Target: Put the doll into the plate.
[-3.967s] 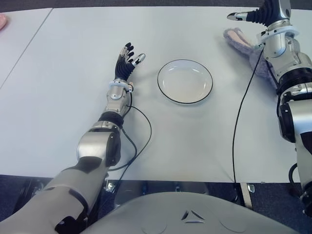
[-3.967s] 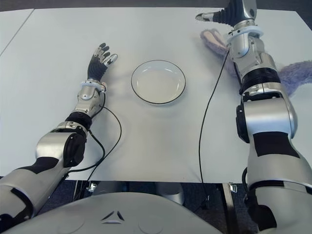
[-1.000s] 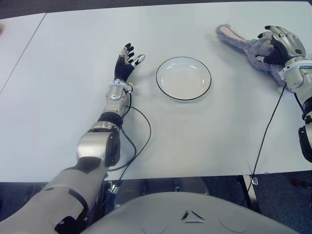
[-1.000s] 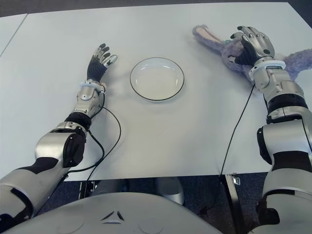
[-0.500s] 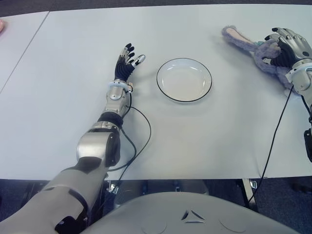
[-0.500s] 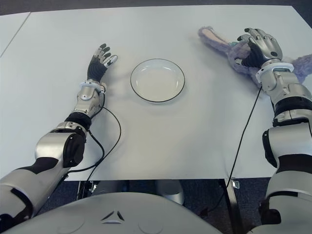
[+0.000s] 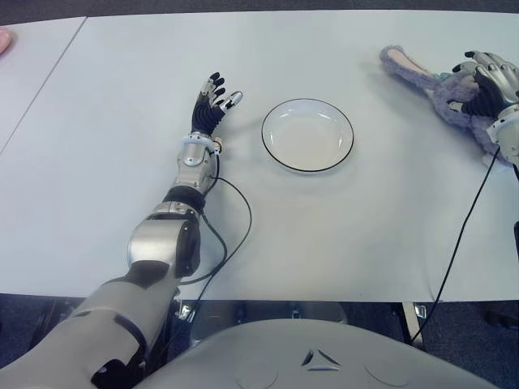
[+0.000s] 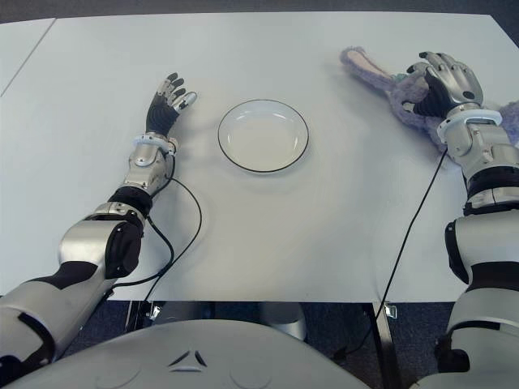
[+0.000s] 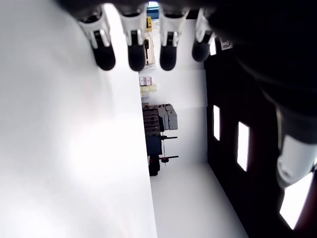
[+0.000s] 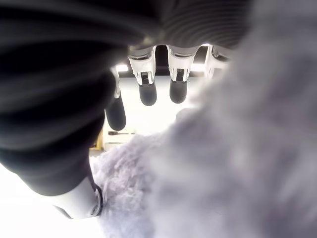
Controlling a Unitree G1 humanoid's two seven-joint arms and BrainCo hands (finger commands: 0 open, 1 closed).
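Note:
The doll (image 8: 405,99), a purple plush rabbit with a long pink-lined ear (image 7: 404,64), lies at the far right of the white table (image 7: 324,227). My right hand (image 8: 442,81) is on top of its body, palm on the plush. In the right wrist view the half-curled fingers (image 10: 147,91) stand clear of the doll (image 10: 223,163), with light showing between them. The white plate (image 7: 308,138) with a dark rim sits empty mid-table, well left of the doll. Left of the plate is my left hand (image 7: 211,99), fingers spread, holding nothing.
A black cable (image 7: 454,243) runs from my right wrist down over the table's front edge. Another cable (image 7: 235,235) loops beside my left forearm. A pink thing (image 7: 4,36) shows at the far left edge. A seam (image 7: 45,81) divides the table on the left.
My right hand has swung from beyond the doll down onto it. Over the last second hand and doll have shifted together to the right, away from the plate. The left hand has not moved.

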